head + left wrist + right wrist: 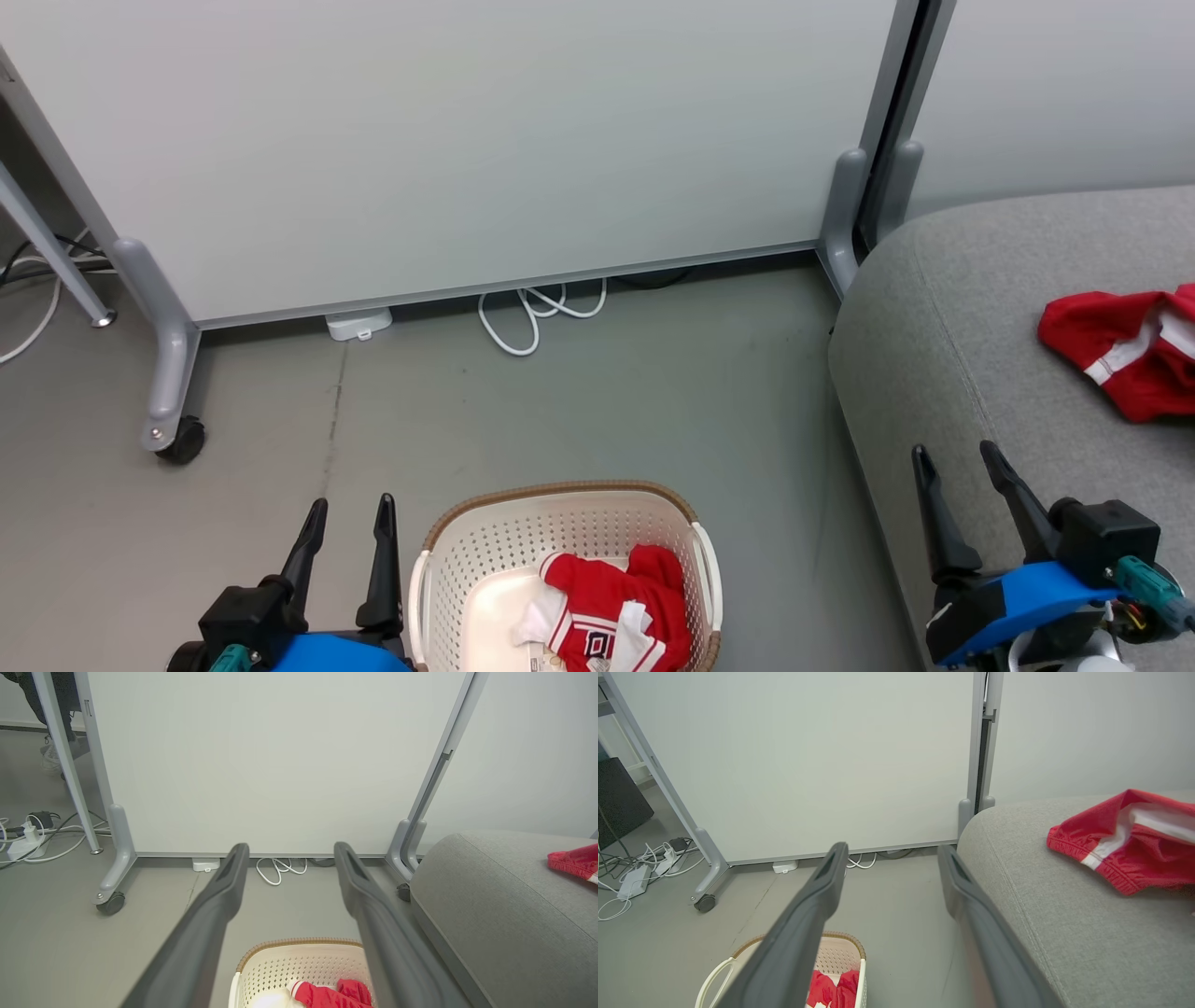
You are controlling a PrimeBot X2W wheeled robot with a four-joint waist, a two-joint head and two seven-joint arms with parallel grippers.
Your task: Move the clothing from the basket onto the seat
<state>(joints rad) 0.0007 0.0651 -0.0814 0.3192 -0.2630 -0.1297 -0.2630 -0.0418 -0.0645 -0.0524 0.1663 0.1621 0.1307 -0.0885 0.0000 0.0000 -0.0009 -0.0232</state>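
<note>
A red jersey (611,611) with white trim and lettering lies crumpled in the cream basket (485,551) on the floor at the bottom centre. Red shorts (1125,345) with white stripes lie on the grey seat (952,308) at the right. My left gripper (353,509) stands open just left of the basket, nothing between its fingers. Over the seat's left edge my right gripper (955,455) is open and empty. In the left wrist view the basket (299,963) and jersey (331,994) show between the fingers (219,896). The right wrist view shows the shorts (1125,844) on the seat (1045,914).
A white partition panel (448,140) on grey caster legs (173,373) stands behind the basket. White cables (537,313) and a small adapter (358,325) lie at its foot. More cables and a power strip (633,882) lie on the floor to the left.
</note>
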